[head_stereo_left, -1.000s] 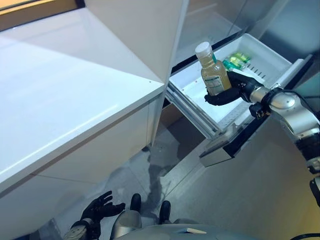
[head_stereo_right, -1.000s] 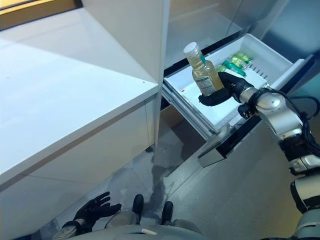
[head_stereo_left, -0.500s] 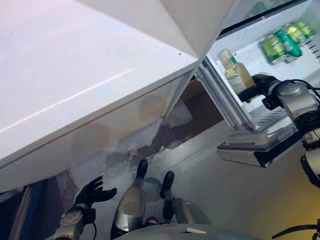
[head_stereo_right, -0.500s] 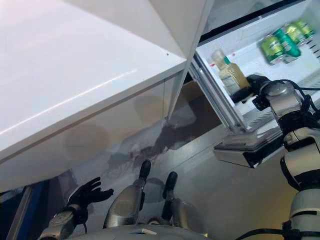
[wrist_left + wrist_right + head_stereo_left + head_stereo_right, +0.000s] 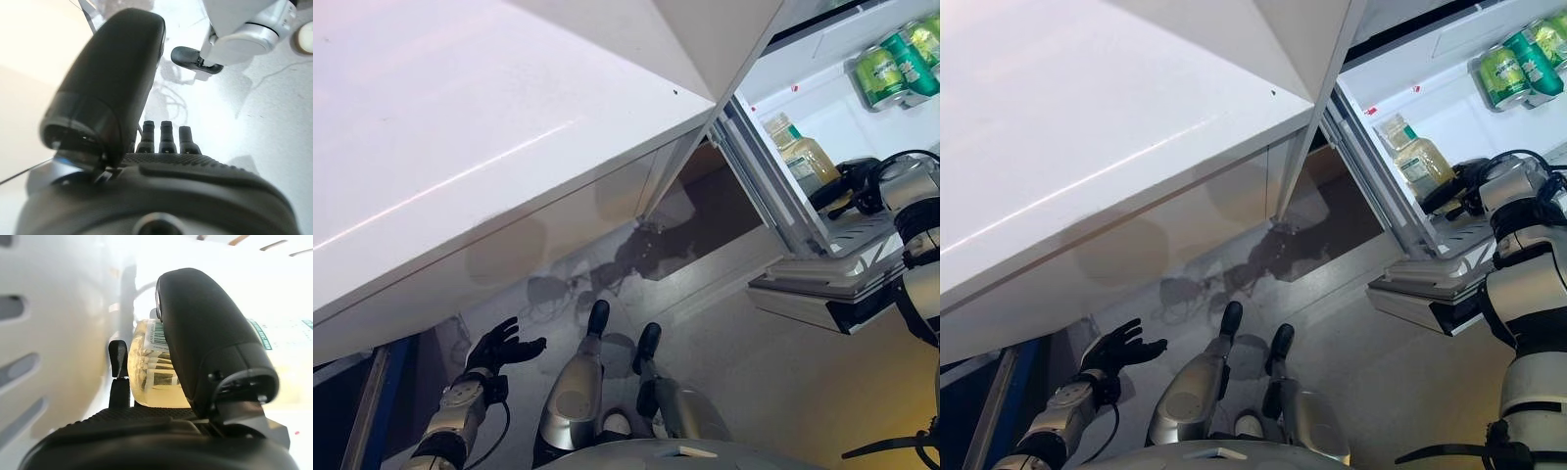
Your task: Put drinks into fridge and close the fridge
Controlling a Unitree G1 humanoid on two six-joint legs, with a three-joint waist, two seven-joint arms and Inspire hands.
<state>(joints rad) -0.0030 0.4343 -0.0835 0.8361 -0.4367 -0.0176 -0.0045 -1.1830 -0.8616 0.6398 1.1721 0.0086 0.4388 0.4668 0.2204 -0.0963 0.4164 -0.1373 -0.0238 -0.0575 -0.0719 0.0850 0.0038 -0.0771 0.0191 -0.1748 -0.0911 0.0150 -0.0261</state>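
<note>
A bottle [image 5: 806, 160] of pale yellow drink with a white cap lies on its side inside the pulled-out white fridge drawer [image 5: 1452, 39], near its front left corner. My right hand [image 5: 847, 185] is shut on the bottle's lower half. In the right wrist view the thumb [image 5: 210, 333] lies across the bottle [image 5: 149, 374], fingers behind it. Green cans [image 5: 891, 67] lie at the drawer's far end. My left hand [image 5: 499, 346] hangs low at the left over the floor, fingers spread and empty; its wrist view shows the palm [image 5: 161, 188].
A white counter [image 5: 460, 117] fills the upper left, its corner reaching close to the drawer. The drawer's silver front panel [image 5: 822, 294] juts out over the grey floor [image 5: 724, 362]. Metal rails [image 5: 759, 166] run along the drawer's left side.
The camera has tilted, shifting the whole picture. My right hand has lowered the bottle from above the drawer down into it. The left hand stays low and open.
</note>
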